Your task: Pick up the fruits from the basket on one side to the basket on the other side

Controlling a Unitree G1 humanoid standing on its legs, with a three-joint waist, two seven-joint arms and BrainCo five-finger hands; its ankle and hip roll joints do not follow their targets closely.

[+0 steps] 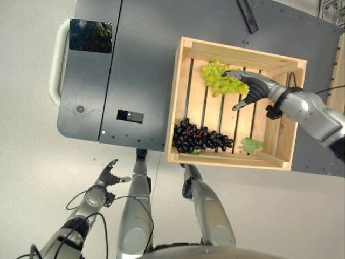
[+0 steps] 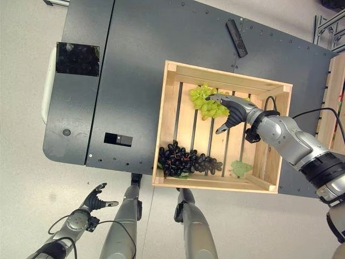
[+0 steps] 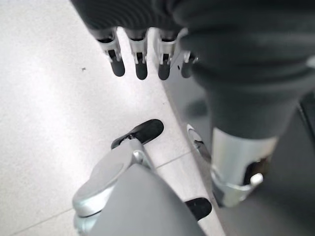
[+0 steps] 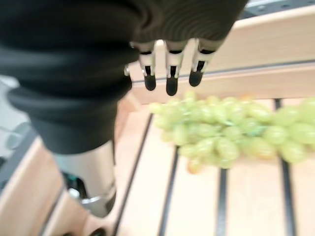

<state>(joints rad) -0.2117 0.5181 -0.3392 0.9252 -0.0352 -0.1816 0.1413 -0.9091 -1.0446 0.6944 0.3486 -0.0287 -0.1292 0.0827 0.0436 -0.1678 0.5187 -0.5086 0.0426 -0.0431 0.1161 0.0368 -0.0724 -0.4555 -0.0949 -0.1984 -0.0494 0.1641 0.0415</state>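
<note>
Green grapes lie in the upper middle of the left eye view, on the slatted floor of a wooden crate near its far wall. The right hand comes in from the right edge and sits against the right side of the bunch, fingers relaxed and spread, thumb pointing down toward the slats; nothing is clasped. A bunch of dark grapes lies along the crate's near wall, in the centre of the frame, and a small green leaf rests on the slats to its right. The crate stands on a dark grey table with a white handle at its left end. The left hand hangs at the lower left over the pale floor, fingers loosely spread and holding nothing.

In the right eye view the same layout appears, with a black bar lying on the table at the upper right, beyond the crate.

The left wrist view has the left hand's fingers straight at the top of the frame, above the floor.

In the right wrist view the right hand's fingers point straight out at the top centre, just over the green grapes in the right half, apart from the fruit.
</note>
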